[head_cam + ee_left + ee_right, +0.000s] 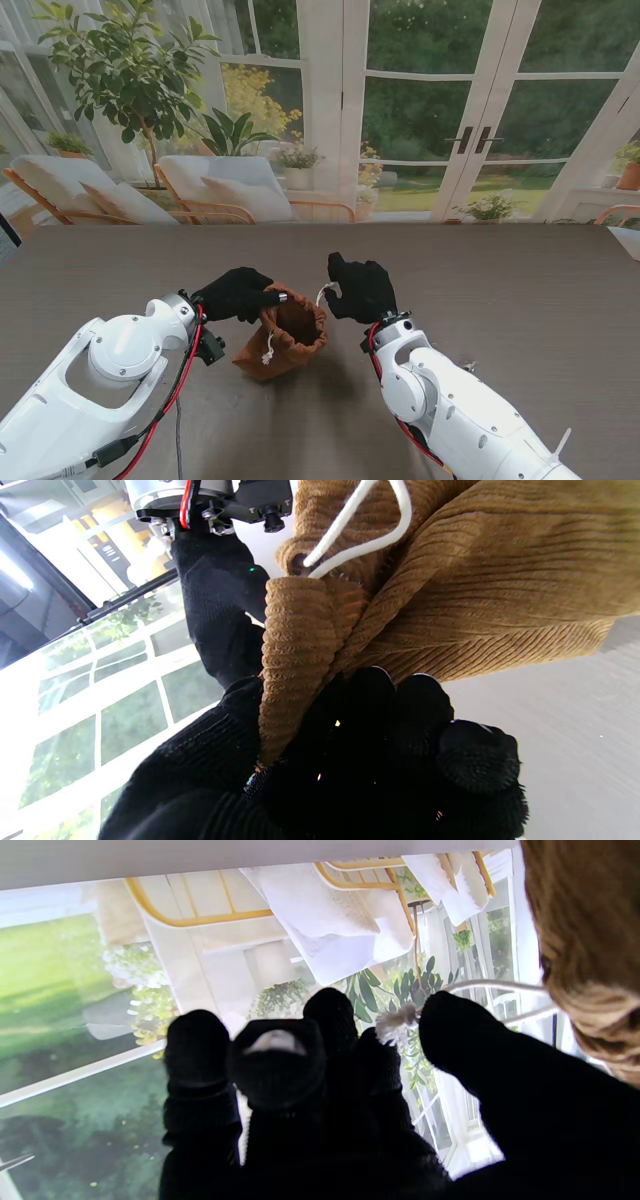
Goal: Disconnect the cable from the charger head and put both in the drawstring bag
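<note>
A brown corduroy drawstring bag [283, 338] is held up above the dark table with its mouth upward. My left hand [236, 293], in a black glove, pinches the bag's rim [295, 645] on its left side. My right hand [361, 288] is on the bag's right and has the white drawstring's frayed end [397, 1021] between its still-open thumb and fingers, the cord curving slackly to the bag [590, 950]. A second white drawstring loop [268, 348] hangs down the bag's front. No cable or charger head shows in any view; the bag's inside is dark.
The grey-brown table [520, 290] stretches all round the bag. Behind its far edge are glass doors, a potted plant [130, 70] and lounge chairs [235, 190]. A white object [628, 240] lies at the far right edge.
</note>
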Tool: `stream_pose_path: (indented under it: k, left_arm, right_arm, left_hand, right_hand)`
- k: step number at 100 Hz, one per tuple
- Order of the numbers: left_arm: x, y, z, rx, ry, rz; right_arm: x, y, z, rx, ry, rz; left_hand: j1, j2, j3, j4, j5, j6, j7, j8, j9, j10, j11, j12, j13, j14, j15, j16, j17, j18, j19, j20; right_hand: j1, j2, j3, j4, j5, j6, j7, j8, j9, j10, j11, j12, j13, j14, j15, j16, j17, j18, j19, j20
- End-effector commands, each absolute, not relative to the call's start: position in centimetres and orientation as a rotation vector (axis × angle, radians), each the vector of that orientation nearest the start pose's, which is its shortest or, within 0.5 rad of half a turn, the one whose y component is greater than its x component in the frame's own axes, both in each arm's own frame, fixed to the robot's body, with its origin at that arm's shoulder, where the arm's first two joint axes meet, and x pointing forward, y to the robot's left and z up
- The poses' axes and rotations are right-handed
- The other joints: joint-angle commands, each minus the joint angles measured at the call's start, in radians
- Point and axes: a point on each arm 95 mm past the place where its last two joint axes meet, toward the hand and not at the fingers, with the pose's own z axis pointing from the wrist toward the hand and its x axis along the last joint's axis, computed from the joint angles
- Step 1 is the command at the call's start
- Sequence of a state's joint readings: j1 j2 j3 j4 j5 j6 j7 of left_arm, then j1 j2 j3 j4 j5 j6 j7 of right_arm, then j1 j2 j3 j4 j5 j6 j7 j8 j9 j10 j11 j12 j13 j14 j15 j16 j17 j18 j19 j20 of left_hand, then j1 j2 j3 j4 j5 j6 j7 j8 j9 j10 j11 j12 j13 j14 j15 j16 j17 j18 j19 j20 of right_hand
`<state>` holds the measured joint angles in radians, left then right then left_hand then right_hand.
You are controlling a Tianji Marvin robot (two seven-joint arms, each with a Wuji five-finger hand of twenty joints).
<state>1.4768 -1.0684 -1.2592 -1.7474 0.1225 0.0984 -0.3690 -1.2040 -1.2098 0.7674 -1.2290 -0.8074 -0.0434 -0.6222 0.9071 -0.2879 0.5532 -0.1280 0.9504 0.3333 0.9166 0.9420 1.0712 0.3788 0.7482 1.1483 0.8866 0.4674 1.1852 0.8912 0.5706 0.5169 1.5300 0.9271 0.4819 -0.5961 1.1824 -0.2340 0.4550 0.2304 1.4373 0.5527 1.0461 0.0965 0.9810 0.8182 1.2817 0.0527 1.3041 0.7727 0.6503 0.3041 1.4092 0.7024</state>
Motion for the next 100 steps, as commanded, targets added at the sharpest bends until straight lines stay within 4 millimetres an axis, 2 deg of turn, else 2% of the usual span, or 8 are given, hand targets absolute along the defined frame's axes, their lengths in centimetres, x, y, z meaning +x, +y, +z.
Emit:
stream_pose_path:
  k: [1,22,32,42,50,84,90,100]
  left_arm:
    - [41.37,-2.31,-25.33,-2.009,1.387,-2.011]
    - [41.34,-2.19,-25.23,-1.997,1.379,-2.037]
    - [41.33,-2.13,-25.22,-1.993,1.379,-2.038]
    - [41.31,-2.11,-25.21,-1.992,1.383,-2.035]
    - [41.3,-2.11,-25.18,-1.991,1.385,-2.032]
    - [41.42,-1.98,-24.99,-1.98,1.39,-2.039]
    - [41.39,-1.95,-24.96,-1.978,1.389,-2.039]
    - [41.35,-1.88,-24.96,-1.979,1.383,-2.039]
  right_arm:
    - [44.16,10.91,-32.65,0.957,1.203,1.919]
    - [44.09,10.91,-32.46,0.895,1.212,1.894]
    - [44.14,10.75,-32.35,0.868,1.212,1.903]
    - [44.21,10.49,-32.21,0.839,1.213,1.916]
    - [44.19,10.36,-32.13,0.841,1.221,1.937]
    - [43.99,10.62,-31.99,0.857,1.293,1.957]
    - [43.99,10.62,-32.02,0.851,1.31,1.956]
    - [43.97,10.62,-32.19,0.854,1.327,1.964]
  left_hand:
    - [0.023,0.036,0.025,-0.029,-0.005,0.002,0.043,0.024,0.034,0.0,0.034,0.024,0.051,0.006,0.055,0.023,0.027,-0.043,0.049,0.014]
    - [0.011,0.029,0.049,-0.037,-0.008,-0.001,0.059,0.039,0.04,-0.003,0.05,0.05,0.057,0.0,0.083,0.033,0.036,-0.045,0.06,0.021]
    - [0.01,0.028,0.051,-0.039,-0.009,0.001,0.059,0.04,0.04,-0.003,0.051,0.054,0.056,-0.001,0.085,0.034,0.036,-0.044,0.06,0.022]
    - [0.009,0.029,0.053,-0.039,-0.01,0.0,0.059,0.04,0.039,-0.004,0.051,0.055,0.056,0.0,0.086,0.034,0.036,-0.044,0.059,0.023]
    - [0.009,0.028,0.053,-0.039,-0.011,0.002,0.058,0.039,0.039,-0.003,0.051,0.056,0.056,-0.001,0.086,0.034,0.036,-0.044,0.059,0.023]
    - [0.009,0.03,0.053,-0.039,-0.01,0.001,0.055,0.037,0.04,-0.003,0.05,0.06,0.056,-0.001,0.087,0.034,0.036,-0.046,0.06,0.025]
    - [0.009,0.03,0.052,-0.039,-0.01,0.002,0.055,0.037,0.04,-0.003,0.049,0.06,0.057,0.0,0.087,0.034,0.036,-0.047,0.061,0.025]
    - [0.009,0.031,0.051,-0.038,-0.011,0.002,0.054,0.036,0.04,-0.004,0.049,0.061,0.057,0.0,0.087,0.034,0.036,-0.047,0.061,0.026]
  right_hand:
    - [-0.042,0.014,0.028,0.043,-0.049,0.091,0.074,0.037,0.027,-0.02,0.043,0.012,0.034,-0.02,0.048,0.017,0.239,0.014,0.055,0.025]
    - [-0.061,-0.038,0.091,0.077,-0.042,0.086,0.11,0.053,0.056,-0.027,0.059,0.002,0.034,-0.035,0.093,0.032,0.282,0.017,0.069,0.011]
    - [-0.044,-0.008,0.033,0.066,-0.055,-0.017,0.069,0.033,0.019,-0.012,0.018,-0.009,0.033,-0.015,0.065,0.016,0.248,0.01,0.057,0.004]
    - [-0.112,0.06,-0.011,0.122,-0.103,-0.11,-0.17,-0.027,-0.046,0.001,-0.072,-0.06,0.032,0.005,-0.009,-0.024,0.197,-0.001,0.039,0.01]
    - [-0.133,0.071,-0.017,0.19,-0.092,-0.141,-0.379,0.034,-0.092,0.018,-0.122,-0.094,0.031,0.024,-0.089,-0.055,0.155,0.003,0.018,0.02]
    - [-0.094,0.038,-0.013,0.177,0.083,-0.271,-0.598,-0.086,-0.131,0.035,-0.189,-0.123,0.021,0.026,-0.173,-0.062,0.105,0.001,-0.009,0.037]
    - [-0.058,-0.026,0.001,0.081,0.171,-0.295,-0.54,-0.2,-0.12,0.034,-0.203,-0.122,0.021,0.021,-0.18,-0.056,0.102,-0.003,-0.015,0.04]
    - [-0.024,-0.088,0.015,0.034,0.245,-0.317,-0.465,-0.25,-0.099,0.03,-0.215,-0.124,0.025,0.015,-0.187,-0.054,0.101,-0.008,-0.017,0.04]
